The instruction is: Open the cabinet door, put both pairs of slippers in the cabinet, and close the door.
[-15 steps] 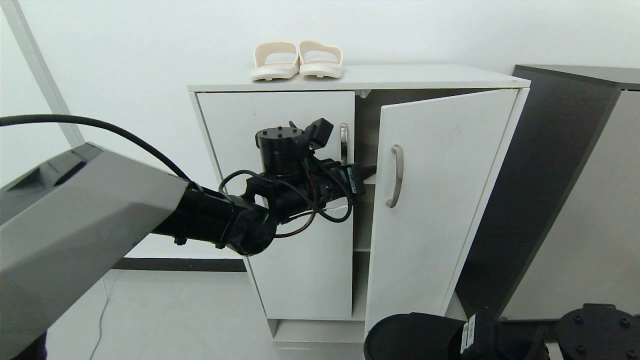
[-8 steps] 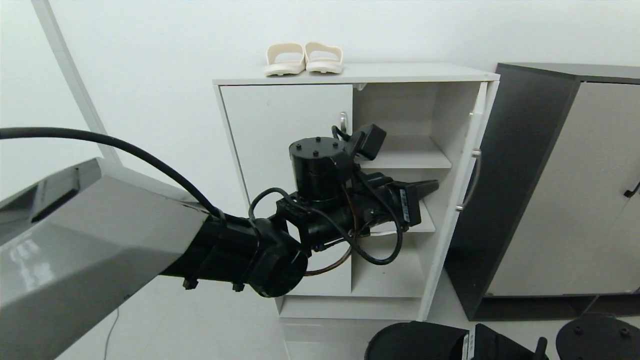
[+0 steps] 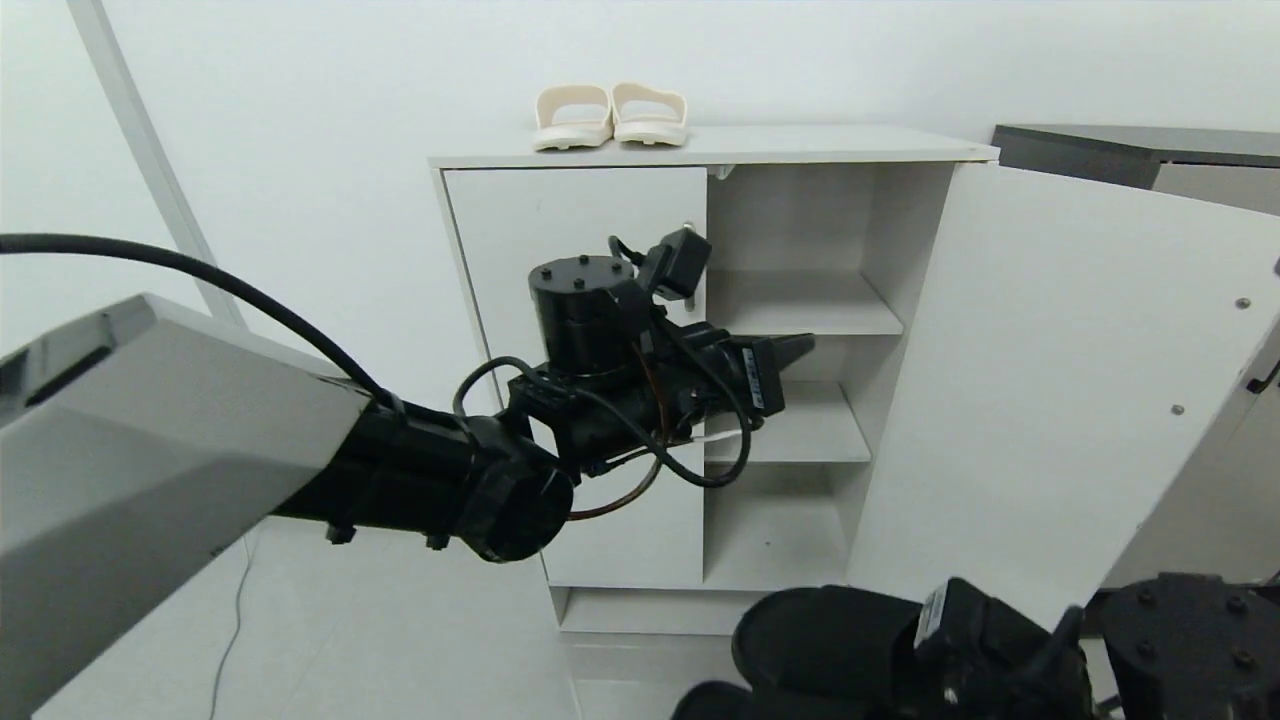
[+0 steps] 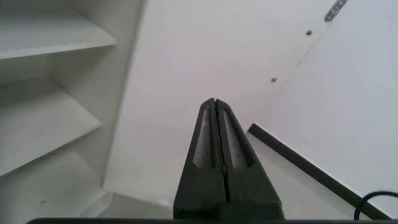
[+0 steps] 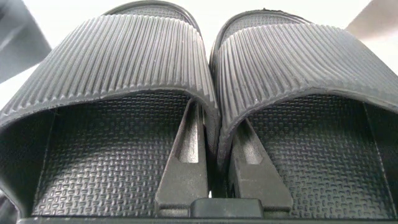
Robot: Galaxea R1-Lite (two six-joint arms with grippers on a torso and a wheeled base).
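Just ahead of the left claw [image 3: 800, 348], the right half of the white cabinet [image 3: 820, 145] is standing open, with three bare compartments stacked one over another. That claw is hovering clenched and empty, its two fingers [image 4: 205, 140] pressing flat together. It is sitting at the near edge of the opening, just beside the free edge of the closed left door [image 3: 570, 220]. The upper shelf [image 3: 800, 310] is running just above its tip and the middle shelf [image 3: 800, 430] is lying below it, so the middle compartment is opening straight ahead of it. Off to its far side, the right door [image 3: 1050, 400] is swinging wide, its inner face showing and partly covering the dark cabinet [image 3: 1100, 145] behind it. High above the left claw, the beige slippers [image 3: 610, 115] are resting side by side on the cabinet top, near its back edge. Low and well apart from the left claw, the right claw [image 5: 214, 118] is grasping the black slippers [image 5: 124, 62], one finger inside each, pinching their adjoining side walls together. This pair is hanging over the floor [image 3: 400, 640], in front of the lower corner of the open door and short of the bottom compartment.
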